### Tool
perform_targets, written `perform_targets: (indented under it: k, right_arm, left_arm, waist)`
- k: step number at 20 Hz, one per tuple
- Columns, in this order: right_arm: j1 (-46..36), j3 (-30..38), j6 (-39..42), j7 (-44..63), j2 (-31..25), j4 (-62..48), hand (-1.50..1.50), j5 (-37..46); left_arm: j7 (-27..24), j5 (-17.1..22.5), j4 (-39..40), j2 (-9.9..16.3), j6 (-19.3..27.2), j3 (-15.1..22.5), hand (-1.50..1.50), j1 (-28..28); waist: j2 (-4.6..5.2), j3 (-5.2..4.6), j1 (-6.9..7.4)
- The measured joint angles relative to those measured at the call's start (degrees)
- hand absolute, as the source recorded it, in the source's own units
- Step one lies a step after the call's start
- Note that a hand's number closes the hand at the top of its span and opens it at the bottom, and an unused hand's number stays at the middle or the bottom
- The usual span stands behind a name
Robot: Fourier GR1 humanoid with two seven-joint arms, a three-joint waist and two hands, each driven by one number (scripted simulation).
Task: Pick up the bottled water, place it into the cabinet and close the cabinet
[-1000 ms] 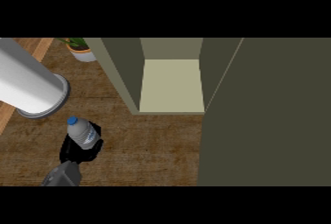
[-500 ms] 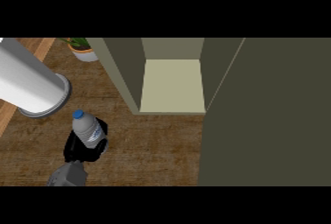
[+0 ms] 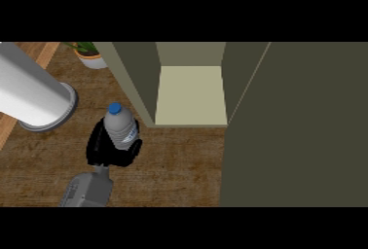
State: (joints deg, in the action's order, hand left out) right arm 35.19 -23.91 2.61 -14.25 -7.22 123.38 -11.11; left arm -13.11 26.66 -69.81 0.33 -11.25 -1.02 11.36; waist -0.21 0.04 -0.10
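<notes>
The bottled water [image 3: 120, 127], clear with a blue cap, stands upright in my left hand [image 3: 108, 151], whose black fingers curl round its lower half. Hand and bottle sit over the wooden counter [image 3: 179, 170], just left of the cabinet's front corner. The olive cabinet [image 3: 133, 73] is open, showing a pale bare shelf [image 3: 191, 95]. Its open door [image 3: 298, 126] fills the right side of the view. My right hand does not show.
A large pale cylinder [image 3: 32, 95] lies at the left, close to the bottle. A potted plant [image 3: 90, 56] stands at the back left, beside the cabinet's side wall. The counter's light wooden edge [image 3: 6, 131] runs along the left.
My left hand has carried the bottle away from me and to the right, closer to the cabinet opening. The bottle looks larger, so it has risen. The cabinet door has not moved.
</notes>
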Motion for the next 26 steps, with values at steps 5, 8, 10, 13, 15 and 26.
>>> perform_targets:
  k: [5, 8, 10, 13, 15, 26]
  right_arm:
    - [-0.8, -0.4, -0.2, -0.5, 0.0, -0.9, -1.5, 0.1]
    - [-1.4, -0.2, -0.9, 0.6, -0.3, 0.0, -1.5, -0.2]
    - [-1.5, 0.1, -1.0, 1.1, -0.6, 0.3, -1.5, -0.6]
    - [-3.3, 1.0, -1.1, 1.6, -0.3, -1.1, -1.5, -1.6]
    - [-3.0, 1.5, -0.3, 1.1, -0.9, -1.2, -1.5, -2.2]
    - [-4.0, 0.0, -0.1, 0.4, -0.4, -2.5, -1.5, -1.8]
  left_arm:
    - [2.8, -0.2, -5.0, -0.2, 10.4, 6.8, 1.5, 3.4]
    - [3.3, -0.3, -4.1, -0.3, 15.5, 9.7, 1.5, 7.1]
    - [4.3, -0.1, -3.6, -0.3, 18.9, 10.9, 1.5, 9.8]
    - [4.3, -2.0, -2.6, -0.2, 23.6, 13.2, 1.5, 12.7]
    - [2.9, -3.6, -1.0, -0.2, 25.9, 13.9, 1.5, 13.8]
    - [0.7, -8.8, 3.7, 0.0, 41.7, 17.7, 1.5, 16.9]
  waist:
    - [0.07, -0.01, -0.22]
    - [0.14, -0.03, -0.39]
    - [0.15, -0.05, -0.43]
    - [0.18, -0.11, -0.41]
    - [-0.03, -0.1, -0.38]
    - [-0.68, -0.02, -0.79]
